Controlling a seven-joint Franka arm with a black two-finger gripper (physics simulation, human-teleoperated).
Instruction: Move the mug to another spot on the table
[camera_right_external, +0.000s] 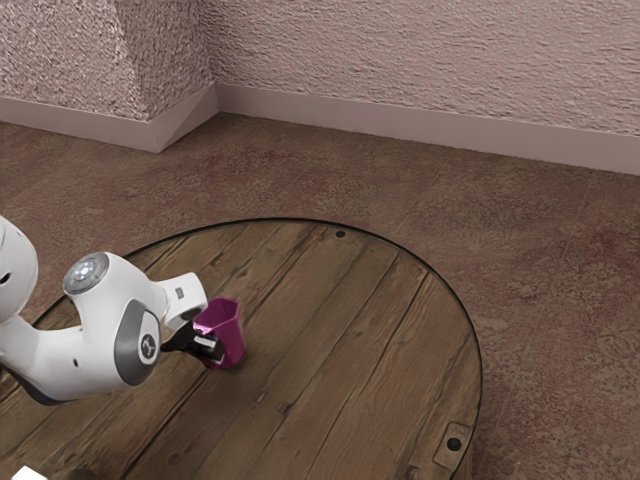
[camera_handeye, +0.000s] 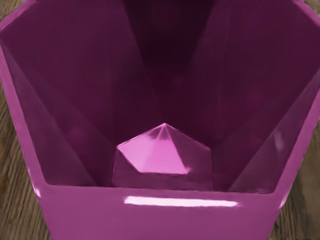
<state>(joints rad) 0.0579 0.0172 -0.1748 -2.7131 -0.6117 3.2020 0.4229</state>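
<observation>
Mug (camera_right_external: 226, 335), glossy magenta, at tool (camera_right_external: 206, 345)

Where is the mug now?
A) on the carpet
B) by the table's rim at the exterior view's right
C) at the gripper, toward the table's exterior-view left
C: the magenta mug is right at the gripper, on the wooden table near the arm.

mug (camera_right_external: 226, 322) on table (camera_right_external: 360, 330) | hand (camera_right_external: 208, 346) at mug, exterior view's left side
</observation>
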